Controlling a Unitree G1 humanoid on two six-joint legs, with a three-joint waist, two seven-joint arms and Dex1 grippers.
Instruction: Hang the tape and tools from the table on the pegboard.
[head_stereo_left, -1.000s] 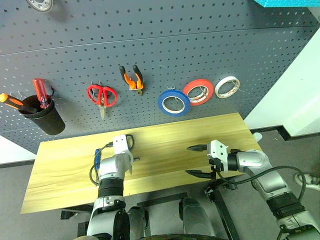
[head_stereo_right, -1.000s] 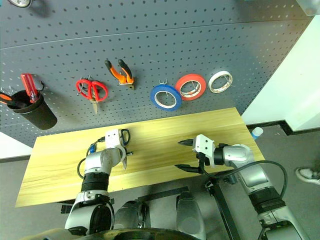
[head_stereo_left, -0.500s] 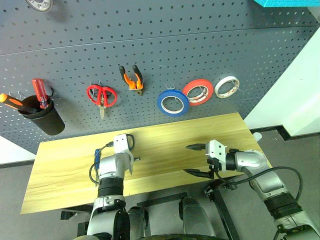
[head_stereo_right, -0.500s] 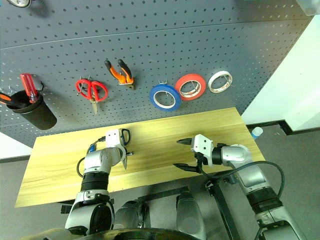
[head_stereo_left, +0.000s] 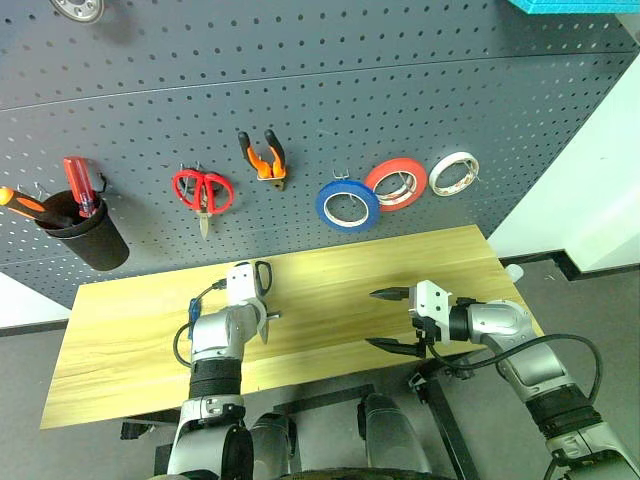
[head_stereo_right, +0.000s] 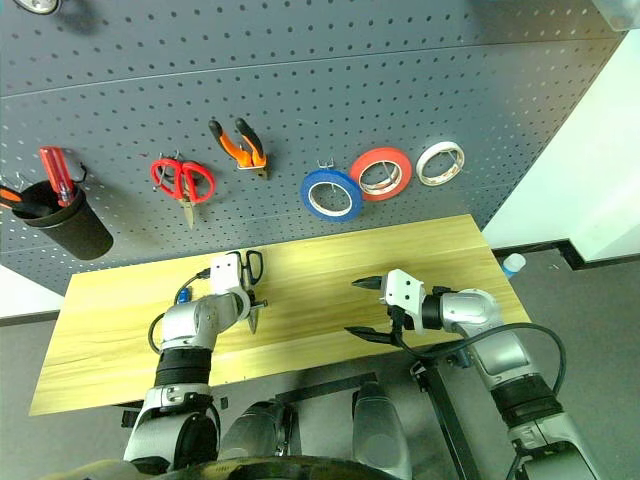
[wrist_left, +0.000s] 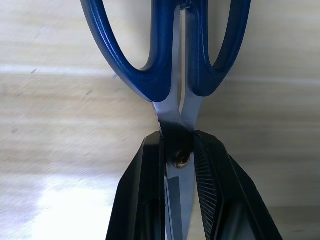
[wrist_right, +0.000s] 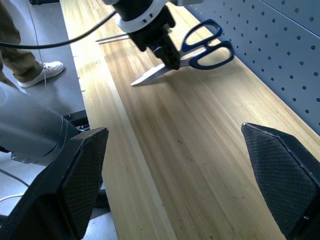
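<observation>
The left claw (wrist_left: 177, 160) still pinches the blue-handled scissors (wrist_left: 172, 55), now lifted slightly; right claw (wrist_right: 180, 180) stays wide.

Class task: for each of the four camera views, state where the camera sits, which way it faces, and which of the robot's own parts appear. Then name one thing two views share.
Head views, left and right eye: look forward and down on the pegboard, the table and both arms.
Left wrist view: looks along the left hand, shut on the blue-handled scissors.
Right wrist view: looks along the table between the open right hand's fingers.
Shared: both wrist views show the scissors in the left hand.
</observation>
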